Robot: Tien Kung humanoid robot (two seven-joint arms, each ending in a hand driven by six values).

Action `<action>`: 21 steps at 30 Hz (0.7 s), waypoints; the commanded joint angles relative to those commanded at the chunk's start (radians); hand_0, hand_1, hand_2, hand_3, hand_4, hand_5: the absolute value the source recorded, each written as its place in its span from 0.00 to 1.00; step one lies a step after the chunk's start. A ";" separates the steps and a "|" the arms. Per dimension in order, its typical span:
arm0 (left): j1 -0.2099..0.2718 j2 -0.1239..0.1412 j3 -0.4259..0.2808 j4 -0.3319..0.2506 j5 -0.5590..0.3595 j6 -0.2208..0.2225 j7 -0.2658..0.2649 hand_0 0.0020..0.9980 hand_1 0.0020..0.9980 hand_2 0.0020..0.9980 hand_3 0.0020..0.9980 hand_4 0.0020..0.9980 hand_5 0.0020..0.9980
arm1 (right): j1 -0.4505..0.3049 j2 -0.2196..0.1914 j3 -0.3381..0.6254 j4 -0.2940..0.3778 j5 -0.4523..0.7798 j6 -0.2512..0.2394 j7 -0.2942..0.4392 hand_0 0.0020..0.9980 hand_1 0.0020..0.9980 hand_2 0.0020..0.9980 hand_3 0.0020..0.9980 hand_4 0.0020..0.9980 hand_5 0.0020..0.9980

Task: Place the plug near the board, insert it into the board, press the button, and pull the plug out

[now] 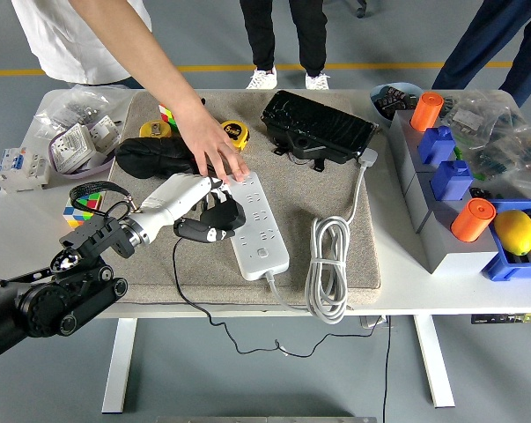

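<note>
The left hand (214, 214) is curled around the black plug (197, 231), gripping it just at the left edge of the white board (258, 224), which lies to the hand's right on the mat (335, 189). Just beyond the hand, a person's hand (210, 146) presses fingertips onto the board's far end.

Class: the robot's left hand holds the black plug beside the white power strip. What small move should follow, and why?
Probably ease the left hand rightward to line the black plug over a socket on the power strip. The plug sits at the strip's left edge, not inserted, while a person's hand steadies the strip's far end.
</note>
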 joint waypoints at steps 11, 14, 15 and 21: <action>-0.005 -0.003 0.005 0.014 0.004 0.007 0.001 0.24 0.38 0.37 0.52 0.76 0.07 | 0.001 -0.001 0.004 0.003 -0.002 0.000 0.000 0.61 0.62 0.58 0.54 0.68 0.22; -0.005 -0.002 0.006 0.017 0.005 0.007 0.001 0.24 0.38 0.37 0.52 0.76 0.08 | 0.001 -0.001 0.005 0.004 -0.003 0.000 0.000 0.62 0.62 0.58 0.54 0.68 0.22; -0.005 -0.002 0.006 0.018 0.006 0.006 0.001 0.24 0.38 0.37 0.52 0.76 0.08 | 0.001 -0.001 0.005 0.004 -0.003 0.000 0.000 0.62 0.62 0.58 0.54 0.68 0.22; -0.001 0.002 0.004 0.010 0.006 -0.006 -0.002 0.25 0.38 0.38 0.52 0.76 0.08 | 0.001 -0.001 0.006 0.005 -0.004 0.001 0.001 0.62 0.62 0.58 0.54 0.68 0.22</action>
